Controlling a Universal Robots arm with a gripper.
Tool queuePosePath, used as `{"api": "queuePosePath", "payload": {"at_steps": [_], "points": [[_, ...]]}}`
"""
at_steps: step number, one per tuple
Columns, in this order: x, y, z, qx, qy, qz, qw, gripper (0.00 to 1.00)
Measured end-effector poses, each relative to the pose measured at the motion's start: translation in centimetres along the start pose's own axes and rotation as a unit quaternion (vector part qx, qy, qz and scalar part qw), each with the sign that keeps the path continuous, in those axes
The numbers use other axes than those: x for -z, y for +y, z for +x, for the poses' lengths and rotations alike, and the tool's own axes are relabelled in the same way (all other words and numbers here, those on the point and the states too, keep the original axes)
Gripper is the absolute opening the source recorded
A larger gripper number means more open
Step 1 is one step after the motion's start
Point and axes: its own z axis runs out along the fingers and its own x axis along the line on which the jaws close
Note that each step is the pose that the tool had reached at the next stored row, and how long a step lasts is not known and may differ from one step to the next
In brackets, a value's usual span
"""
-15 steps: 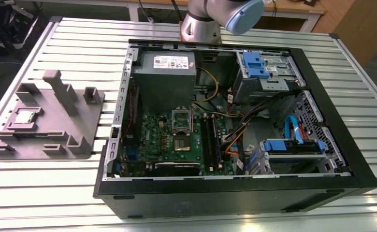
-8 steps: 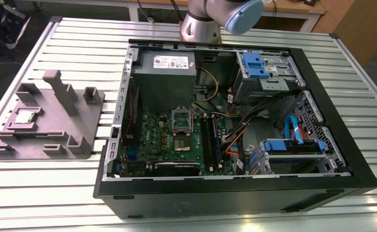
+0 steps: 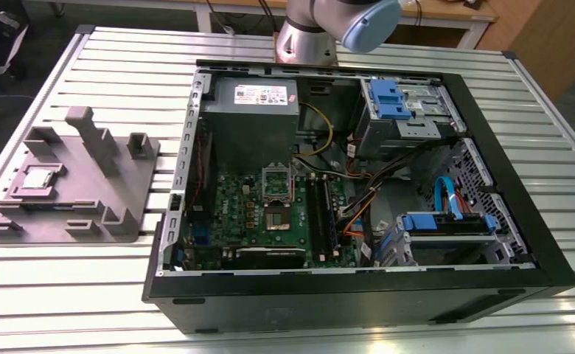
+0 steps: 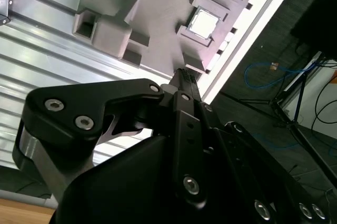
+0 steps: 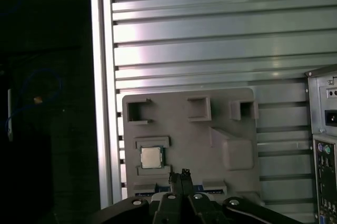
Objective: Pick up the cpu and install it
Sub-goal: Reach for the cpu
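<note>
Open air above the cpu [image 3: 37, 179] — low fixture blocks [image 5: 152, 142] on two sides, tall posts [image 3: 104, 151] just beside

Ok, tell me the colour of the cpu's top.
Pale silvery-grey metal; the cpu shows best in the second wrist view.

Ribbed aluminium table [image 3: 101, 66] with bright glare streaks, wooden desk [image 3: 445, 11] beyond its far edge, dark floor [image 4: 247, 113] alongside.

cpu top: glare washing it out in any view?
Second wrist view: the cpu top is blown near white, and glare streaks the table slats. First wrist view: it reads pale silvery with distinct edges; a bright patch sits on the slats beyond the grey fixture. Exterior view: bright, near white, under strong light.
</note>
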Motion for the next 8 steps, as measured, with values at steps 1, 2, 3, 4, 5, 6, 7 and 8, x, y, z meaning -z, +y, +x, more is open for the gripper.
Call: {"api": "queuePosePath", "payload": {"at_steps": [1,2,3,4,5,6,7,8], "points": [[-0.02,-0.02,0.22,0.0,0.0,0.0,1.0,0.1],[-0.04,-0.04,0.45,0.0,0.0001,0.0,1.0,0.1],[-0.07,-0.05,0.69,0.0,0.0002,0.0,1.0,0.1],[-0.08,-0.07,0.93,0.0,0.0002,0.0001,1.0,0.1],[-0.11,-0.09,1.16,0.0,0.0003,0.0,1.0,0.1],[-0.14,-0.11,1.4,0.0,0.0003,0.0,1.0,0.1],[-0.16,-0.13,1.63,0.0,0.0003,0.0,1.0,0.1],[-0.18,-0.15,1.87,0.0,0.0004,0.0,1.0,0.1]]}}
